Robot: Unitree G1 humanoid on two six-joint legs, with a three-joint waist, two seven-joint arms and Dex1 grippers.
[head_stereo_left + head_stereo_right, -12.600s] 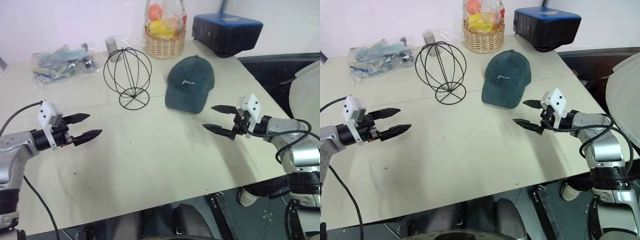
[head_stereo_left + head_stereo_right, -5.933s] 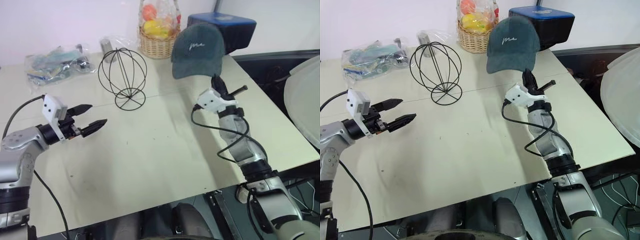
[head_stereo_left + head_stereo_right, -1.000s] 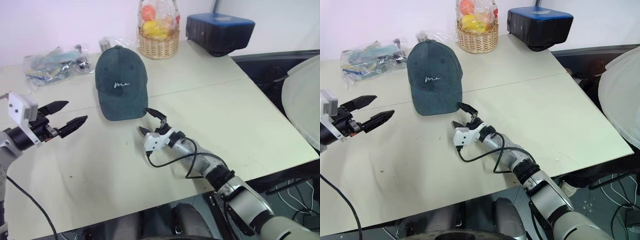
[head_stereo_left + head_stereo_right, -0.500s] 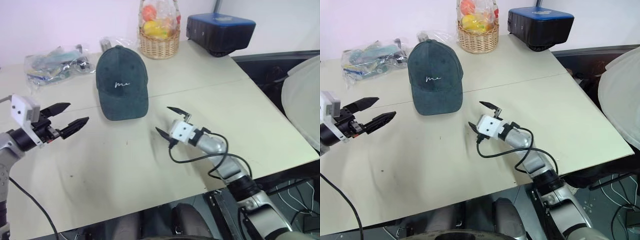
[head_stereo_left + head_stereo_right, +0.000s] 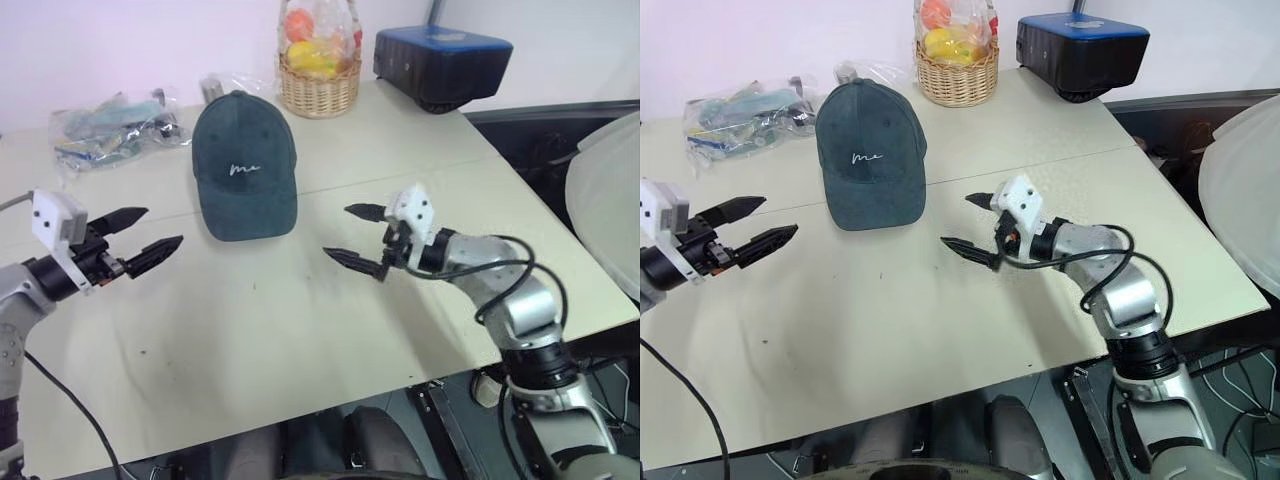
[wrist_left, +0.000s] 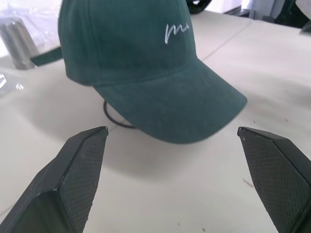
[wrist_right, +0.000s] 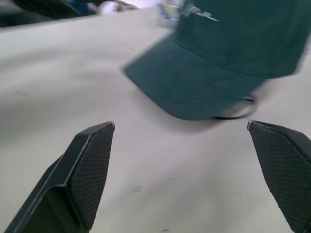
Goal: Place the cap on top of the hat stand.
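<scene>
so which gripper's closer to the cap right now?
Right, narrowly. The right gripper hangs open just off the brim of the cap; the left gripper is open too, out past its other side.

white script "me" embroidered on the cap (image 5: 243, 170) front, no other text

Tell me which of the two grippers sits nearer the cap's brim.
The right gripper, its open fingers just off the brim of the cap. The left gripper, also open, hangs only slightly farther away, off the cap's left side.
</scene>
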